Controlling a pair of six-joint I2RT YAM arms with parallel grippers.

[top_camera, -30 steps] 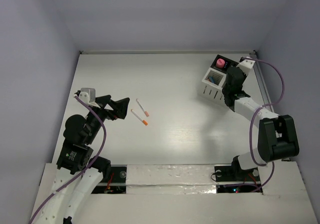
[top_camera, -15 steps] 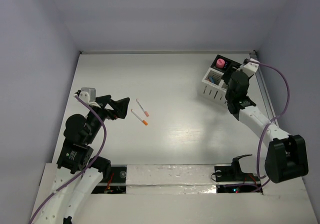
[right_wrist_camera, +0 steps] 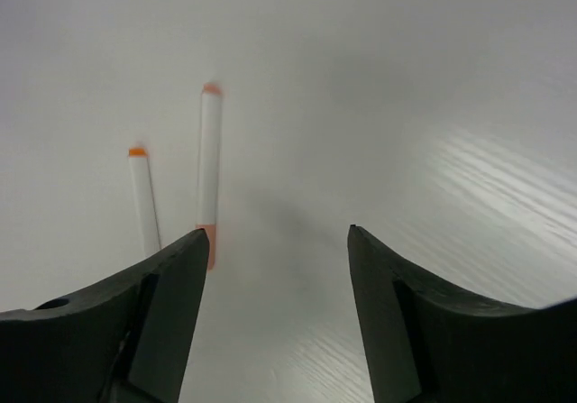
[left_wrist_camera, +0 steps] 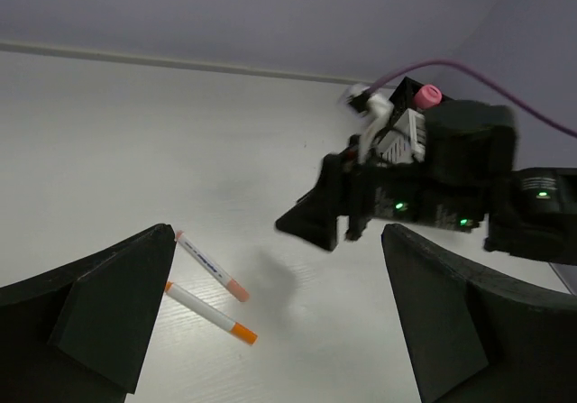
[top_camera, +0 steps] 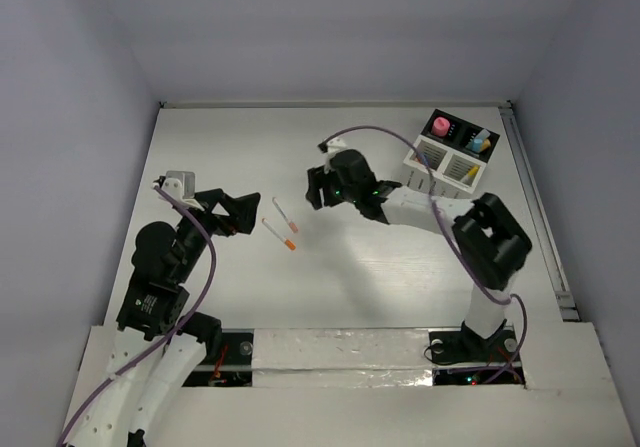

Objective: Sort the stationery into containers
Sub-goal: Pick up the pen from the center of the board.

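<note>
Two thin white sticks with orange tips (top_camera: 285, 214) (top_camera: 279, 234) lie side by side on the table, left of centre. In the left wrist view they are the sticks (left_wrist_camera: 210, 266) (left_wrist_camera: 210, 311) by the left finger. In the right wrist view the sticks (right_wrist_camera: 209, 173) (right_wrist_camera: 144, 200) lie just ahead of the left finger. My left gripper (top_camera: 252, 217) is open just left of them and holds nothing. My right gripper (top_camera: 311, 189) is open just right of them, also holding nothing. The white slatted organizer (top_camera: 440, 172) stands at the back right with a pink cylinder (top_camera: 440, 125) in its black section.
Blue and yellow pieces (top_camera: 480, 142) stick up from the organizer's right compartments. The right arm's purple cable (top_camera: 375, 132) arches over the table behind it. Walls close the table at the back and on both sides.
My right arm has swung from the organizer leftward to the middle of the table, close to the two sticks, and its jaws have opened. The left arm has barely moved.
</note>
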